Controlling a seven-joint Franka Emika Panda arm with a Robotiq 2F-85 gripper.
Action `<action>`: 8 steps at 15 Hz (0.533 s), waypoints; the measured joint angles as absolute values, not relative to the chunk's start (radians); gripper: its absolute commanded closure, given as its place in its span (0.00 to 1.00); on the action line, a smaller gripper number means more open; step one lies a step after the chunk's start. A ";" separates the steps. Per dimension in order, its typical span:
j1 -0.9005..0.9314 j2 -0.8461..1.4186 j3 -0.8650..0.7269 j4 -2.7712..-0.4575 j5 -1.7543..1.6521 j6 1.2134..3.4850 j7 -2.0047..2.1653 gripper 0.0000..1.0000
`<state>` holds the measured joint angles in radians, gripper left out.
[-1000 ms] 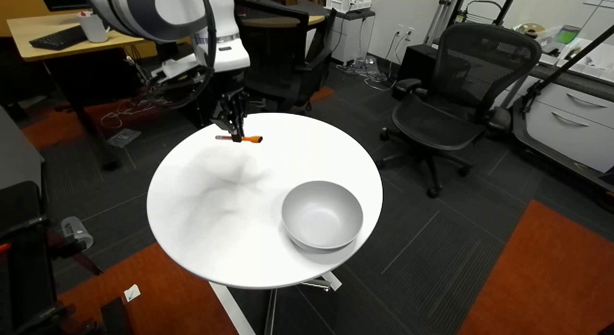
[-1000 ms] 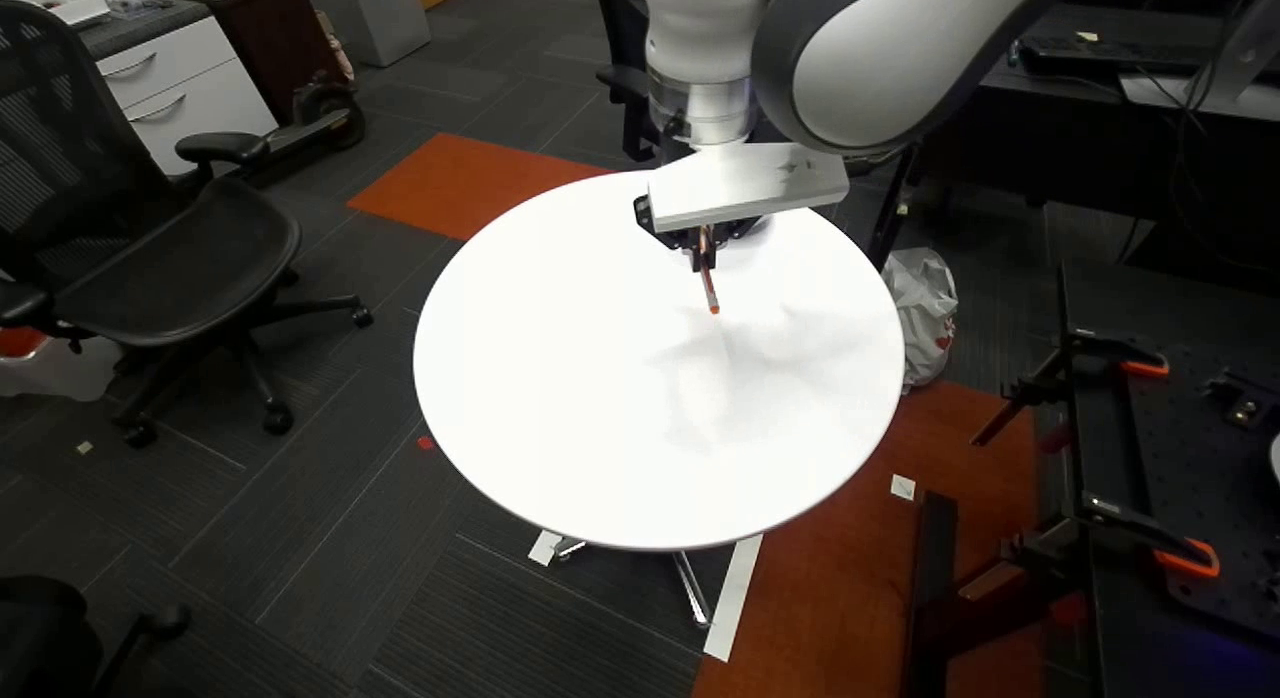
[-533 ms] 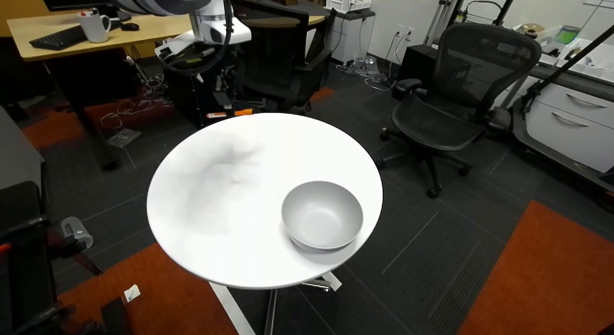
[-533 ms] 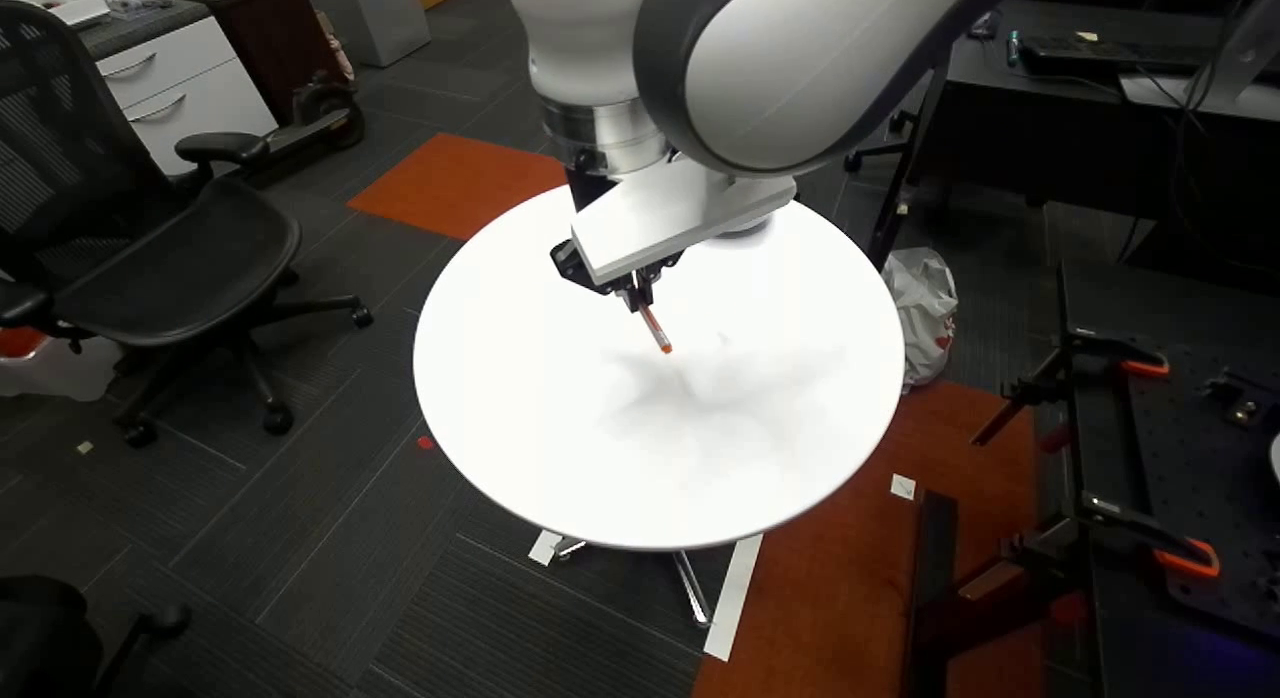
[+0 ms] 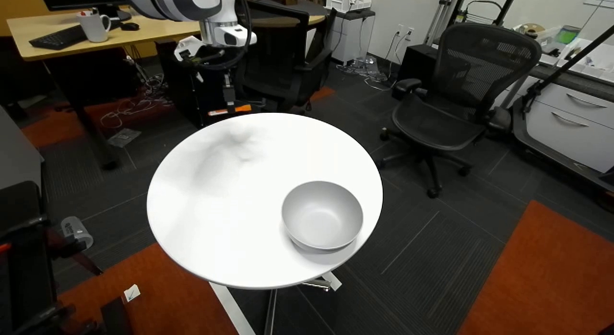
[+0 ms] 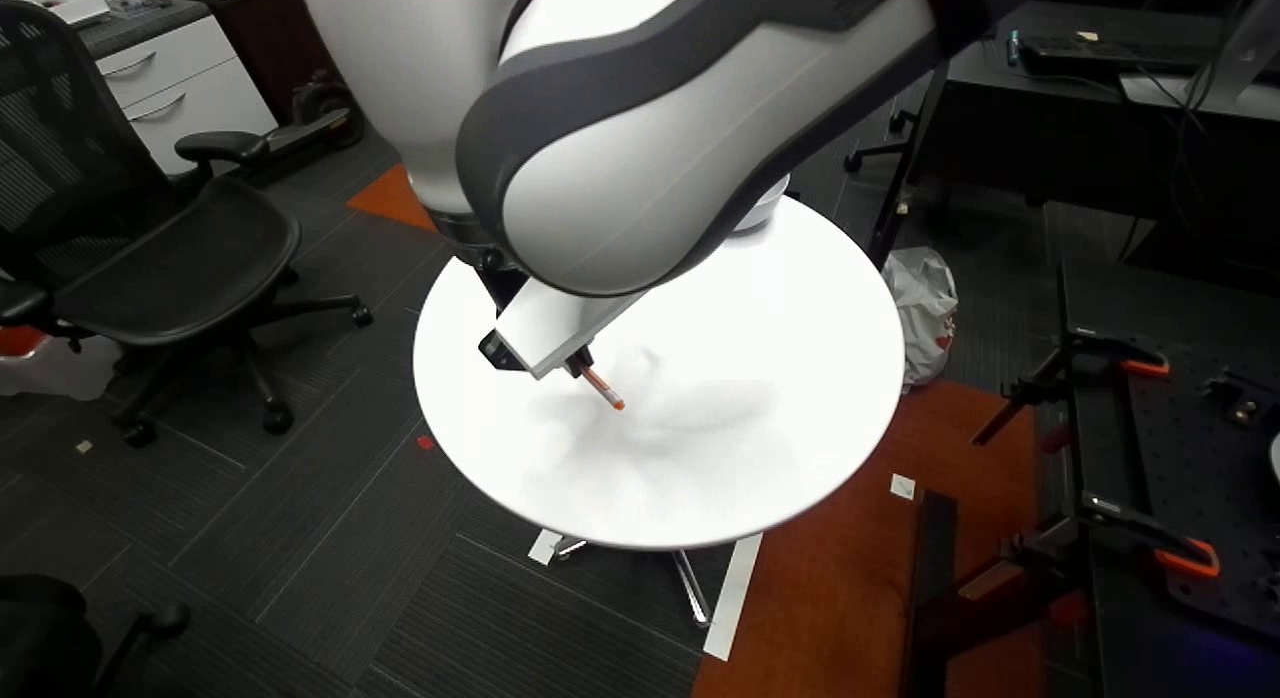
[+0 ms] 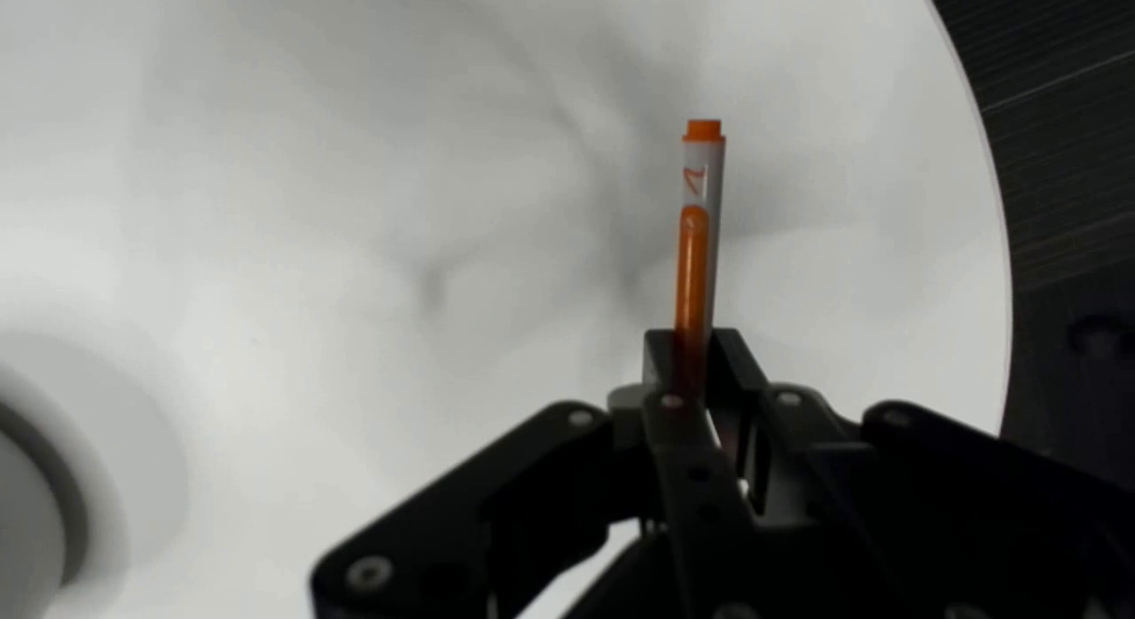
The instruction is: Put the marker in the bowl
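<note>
We find the gripper clamped on the marker, its two fingertips pressed against the barrel near mid-length. In the wrist view, the free end of the marker, pale with an orange plug, projects beyond the fingertips. We note that the marker lies close to level and hangs above the table, apart from its surface.

The table is round and white, with a thin edge and a metal base. Soft grey shadows spread across the top, and the arm reaches over it. In an exterior view, the bowl stands upright on the near right part of the table; we see the marker outside it, well apart, toward the far left. In the wrist view, only a portion of the bowl shows, at the near left.

The floor is dark grey carpet with orange sections. In an exterior view, a desk at the far left carries a keyboard, a mug and a mouse. A black mesh chair stands to the right of the table, and white drawers stand at the right beyond it. A second dark chair stands on the far side of the table. In an exterior view, we also locate a plastic bag beside the table on the right, and a black bench with orange-handled clamps farther right.
</note>
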<state>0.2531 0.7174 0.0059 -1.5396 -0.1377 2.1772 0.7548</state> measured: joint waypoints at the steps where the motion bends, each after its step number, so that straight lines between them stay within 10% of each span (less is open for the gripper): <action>1: 0.256 0.742 0.006 -1.509 -0.138 2.176 0.727 0.97; 8: 0.243 0.804 0.005 -1.457 -0.107 2.287 0.556 0.97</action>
<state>0.2432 0.8040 0.0051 -1.4566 -0.1066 2.2870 0.5565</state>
